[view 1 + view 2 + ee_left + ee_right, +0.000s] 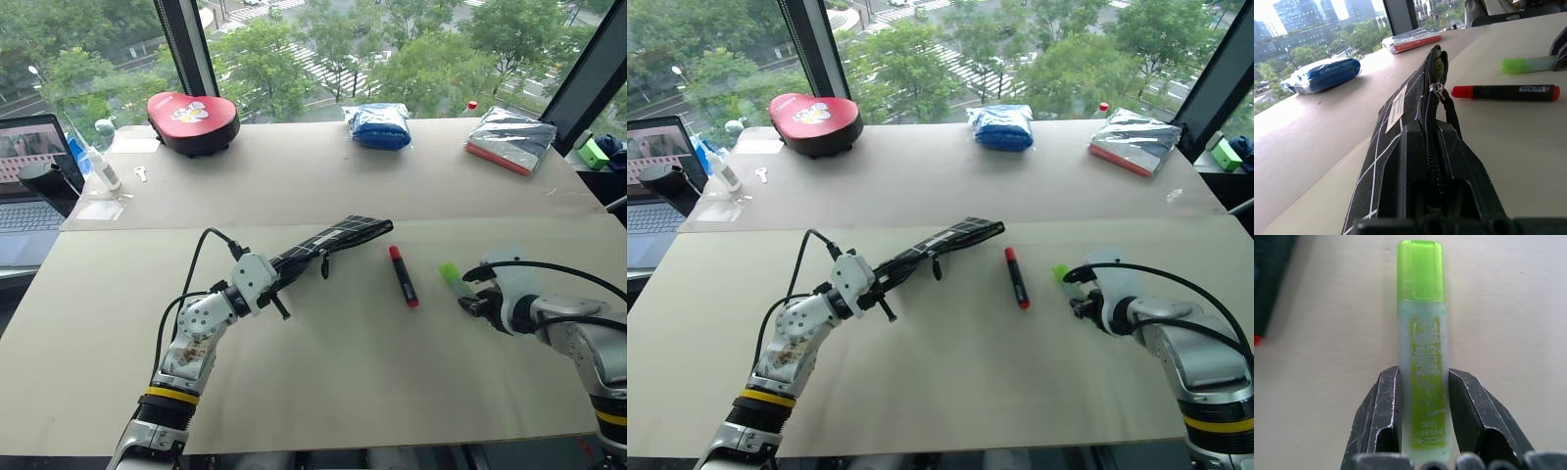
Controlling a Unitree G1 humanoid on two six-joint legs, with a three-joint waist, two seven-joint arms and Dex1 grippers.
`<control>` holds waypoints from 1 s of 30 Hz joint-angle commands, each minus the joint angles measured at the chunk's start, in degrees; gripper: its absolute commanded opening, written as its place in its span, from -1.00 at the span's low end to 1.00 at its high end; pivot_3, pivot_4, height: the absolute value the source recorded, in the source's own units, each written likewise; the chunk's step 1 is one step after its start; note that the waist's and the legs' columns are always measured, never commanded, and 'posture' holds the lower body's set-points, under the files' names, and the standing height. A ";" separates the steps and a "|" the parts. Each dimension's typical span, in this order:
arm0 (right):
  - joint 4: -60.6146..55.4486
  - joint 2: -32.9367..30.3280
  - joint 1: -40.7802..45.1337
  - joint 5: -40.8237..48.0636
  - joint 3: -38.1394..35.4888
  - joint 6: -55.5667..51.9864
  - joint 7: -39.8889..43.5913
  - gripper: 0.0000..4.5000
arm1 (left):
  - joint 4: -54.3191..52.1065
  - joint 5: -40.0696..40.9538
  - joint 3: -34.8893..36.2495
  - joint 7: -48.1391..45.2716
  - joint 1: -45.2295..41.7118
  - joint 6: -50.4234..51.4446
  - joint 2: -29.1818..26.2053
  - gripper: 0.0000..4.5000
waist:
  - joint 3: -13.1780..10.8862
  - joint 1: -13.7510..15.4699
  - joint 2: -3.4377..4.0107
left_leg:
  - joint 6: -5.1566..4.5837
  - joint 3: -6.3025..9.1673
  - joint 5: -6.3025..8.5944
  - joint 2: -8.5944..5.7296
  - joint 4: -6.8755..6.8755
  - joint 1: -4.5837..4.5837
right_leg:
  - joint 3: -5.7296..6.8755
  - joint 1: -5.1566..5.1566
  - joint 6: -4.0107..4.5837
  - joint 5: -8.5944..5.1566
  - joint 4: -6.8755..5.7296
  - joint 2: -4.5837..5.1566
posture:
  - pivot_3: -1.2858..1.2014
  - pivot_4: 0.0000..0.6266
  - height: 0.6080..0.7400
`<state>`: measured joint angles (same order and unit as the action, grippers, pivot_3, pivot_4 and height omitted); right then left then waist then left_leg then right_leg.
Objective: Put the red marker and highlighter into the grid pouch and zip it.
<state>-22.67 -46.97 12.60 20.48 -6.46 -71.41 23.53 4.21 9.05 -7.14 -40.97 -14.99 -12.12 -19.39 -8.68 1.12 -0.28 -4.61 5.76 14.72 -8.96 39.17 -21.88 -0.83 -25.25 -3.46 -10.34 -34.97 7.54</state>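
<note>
The right gripper (1422, 404) reaches down to the table (323, 372) at about four o'clock in the head view, and the highlighter (1421, 347) lies straight between its two black fingers (1382, 416). In the right wrist view the pale barrel runs up the middle of the gap, both fingers flank its printed end and appear to touch its sides, and the bright green cap sticks out well past the fingertips toward twelve o'clock; the highlighter rests flat on the table, so the jaws are pinched around it without lifting it. The red marker (403, 275) lies free on the table just to the nine o'clock side of the highlighter, apart from it, its red cap pointing toward twelve. Farther toward nine o'clock, the left gripper (279, 279) is clenched on one end of the grid pouch (331, 239), which stretches away from it toward two o'clock and is held on edge, zipper (1436, 89) side up. In the left wrist view the zipper runs along the top, the far end gapes open a little, and a black pull cord (1452, 113) hangs from the slider. The pouch's open end lies near the marker's cap, not touching it.
</note>
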 commanded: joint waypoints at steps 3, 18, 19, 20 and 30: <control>2.46 0.66 4.18 -2.67 -1.56 2.02 -2.47 -0.55 | -2.76 0.29 0.78 0.69 0.28 0.21 -0.21 -1.00 | 0.00 -0.01 0.00 | 0.00 0.00 0.00 0.00 0.00 -0.01 | 0.00 -0.01 0.00 0.00 0.00 0.00 | 0.03 -0.52 1.00; -4.35 -7.62 15.31 -1.29 5.51 25.49 19.26 -0.55 | -0.94 0.65 1.30 -0.60 -2.00 0.01 -1.20 -1.00 | -0.01 -0.15 0.01 | -0.13 0.05 -0.02 -0.03 -0.01 -0.17 | 0.04 -0.18 -0.01 0.00 0.03 -0.01 | 0.03 -0.52 1.00; -4.26 -9.59 15.45 -4.01 8.47 29.18 20.72 -0.55 | -0.82 0.67 1.32 -0.62 -2.19 0.00 -1.21 -1.00 | -0.01 -0.28 -0.01 | -0.11 0.04 -0.01 -0.03 -0.01 -0.17 | 0.05 -0.18 -0.03 -0.01 0.04 -0.01 | 0.03 -0.52 1.00; -3.93 -10.70 15.59 -5.72 10.26 31.64 21.65 -0.55 | -0.68 0.68 1.35 -0.66 -2.32 -0.02 -1.21 -1.00 | -0.01 -0.36 -0.01 | -0.04 0.04 0.03 -0.02 -0.01 -0.14 | 0.07 -0.14 -0.04 -0.01 0.05 -0.02 | 0.03 -0.52 1.00; 6.04 -8.95 22.52 -20.50 22.63 44.05 25.46 -0.55 | -1.81 0.46 0.77 -0.79 -1.51 -0.05 -0.80 -1.00 | -0.04 -0.41 -0.05 | 0.01 0.01 0.02 -0.01 -0.01 -0.15 | 0.04 -0.18 -0.05 -0.02 0.03 -0.01 | 0.03 -0.52 1.00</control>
<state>-17.17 -56.23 33.39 1.93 16.38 -29.14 48.75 4.25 9.10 -6.60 -41.73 -16.36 -11.63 -20.25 -8.71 0.71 -0.33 -4.61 5.77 14.73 -8.97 39.16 -22.04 -0.79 -25.45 -3.50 -10.36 -34.95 7.53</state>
